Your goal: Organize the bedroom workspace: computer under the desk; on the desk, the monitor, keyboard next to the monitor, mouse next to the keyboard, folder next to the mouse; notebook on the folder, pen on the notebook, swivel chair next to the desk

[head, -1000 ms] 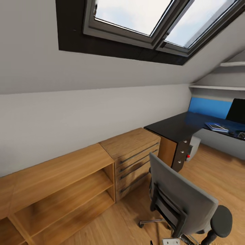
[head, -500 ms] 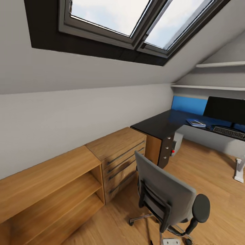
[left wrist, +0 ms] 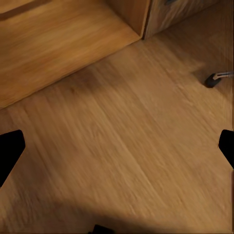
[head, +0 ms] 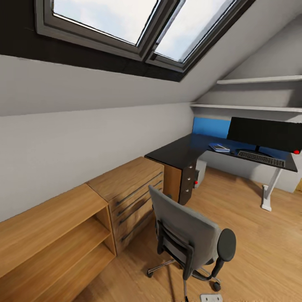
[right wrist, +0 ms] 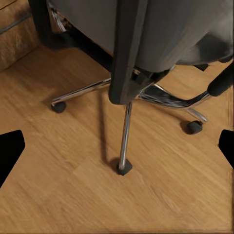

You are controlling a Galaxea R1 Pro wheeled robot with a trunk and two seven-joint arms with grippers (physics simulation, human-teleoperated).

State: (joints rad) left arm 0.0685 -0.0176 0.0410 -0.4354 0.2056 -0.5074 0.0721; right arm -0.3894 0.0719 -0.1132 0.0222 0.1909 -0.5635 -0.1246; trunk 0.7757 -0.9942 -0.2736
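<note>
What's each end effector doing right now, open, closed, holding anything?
Left end effector: open, empty, over bare wooden floor.
Right end effector: open, empty, over the floor by the swivel chair base.

The black desk [head: 178, 152] runs into the corner under the sloped wall, a blue panel behind it. On it stand the monitor [head: 262, 133] and, just in front, the keyboard [head: 261, 158]. Farther along the top lies the blue folder [head: 219, 147] with something pale on it, too small to tell. On the wood floor [head: 247, 235] rest the chair [head: 188, 237], the computer [head: 200, 172] under the desk, and a wooden chest [head: 128, 193].
</note>
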